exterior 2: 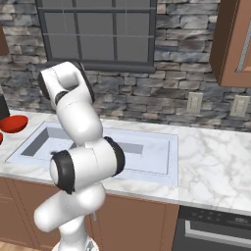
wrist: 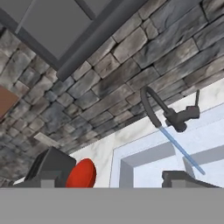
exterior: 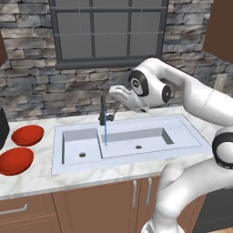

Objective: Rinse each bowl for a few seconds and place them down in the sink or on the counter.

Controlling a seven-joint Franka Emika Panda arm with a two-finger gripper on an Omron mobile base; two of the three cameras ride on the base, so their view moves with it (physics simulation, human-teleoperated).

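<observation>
Water running, both bowls waiting on the counter

I'm seeing my gripper [wrist: 116, 177] hanging with its jaws apart and empty above the sink [exterior: 182, 129], just beside the faucet [exterior: 103, 113], which is pouring a thin stream. Two red bowls [exterior: 16, 160] [exterior: 27, 135] are sitting left of the basin edge on the counter [exterior: 36, 175]. No readable writing.

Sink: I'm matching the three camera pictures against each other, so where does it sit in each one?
Left base view: sink across the centre, slightly low.
Right base view: sink centre-left, partly behind the robot arm.
Hand view: sink lower right, tilted.
Shared landmark: the dark-framed window in the stone wall.
</observation>
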